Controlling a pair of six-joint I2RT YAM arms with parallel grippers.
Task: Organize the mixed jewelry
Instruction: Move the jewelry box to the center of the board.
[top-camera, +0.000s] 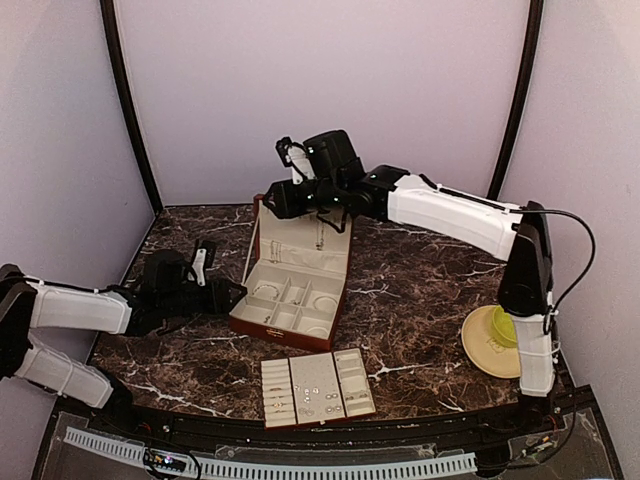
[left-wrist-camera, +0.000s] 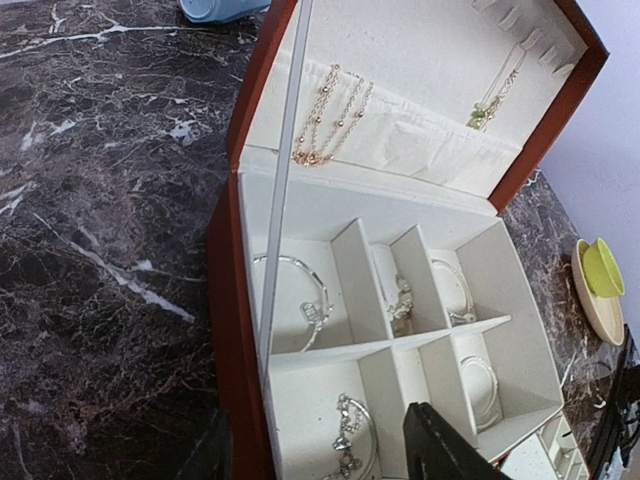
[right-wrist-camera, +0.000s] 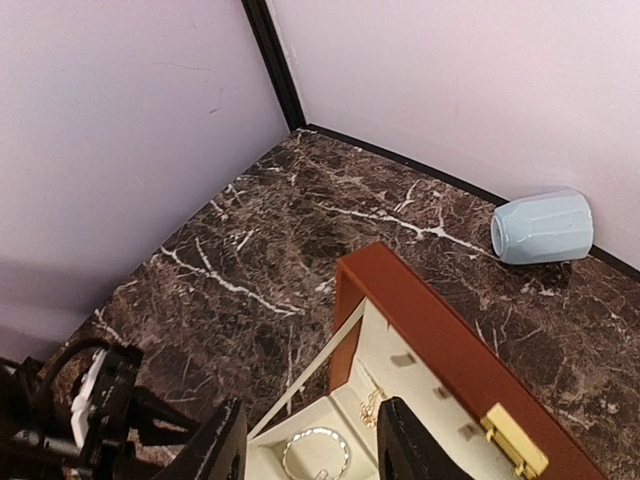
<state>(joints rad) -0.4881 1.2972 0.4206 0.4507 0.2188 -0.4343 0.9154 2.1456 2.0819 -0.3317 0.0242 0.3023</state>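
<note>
The right gripper (right-wrist-camera: 308, 445) stood with jaws apart and nothing between them, just above the top edge of the lid (right-wrist-camera: 440, 345) of the red-brown box (top-camera: 291, 285); it looked like a released hand, not a grasping one. The left gripper (top-camera: 228, 293) was low at the box's left side, approx. touching the wall. In the left wrist view both dark fingers (left-wrist-camera: 445, 450) showed clearly, with no item held, and the left jaws stood wide apart.

The mixed jewelry was in 2 places. Small shiny pieces (top-camera: 318, 398) lay in the slots of the cream-lined tray (top-camera: 316, 387) near the front edge of the table (top-camera: 420, 290), well apart from both grippers. Bracelets (left-wrist-camera: 300, 295) were in the box compartments, and chains (left-wrist-camera: 330, 115) hung inside the lid.

My judgement: the box was open and steady, so the opening step seemed done and sorting not yet begun. The next move probably needs one arm to go to the tray and pinch one tiny piece very exactly, w/o pushing its neighbours.
</note>
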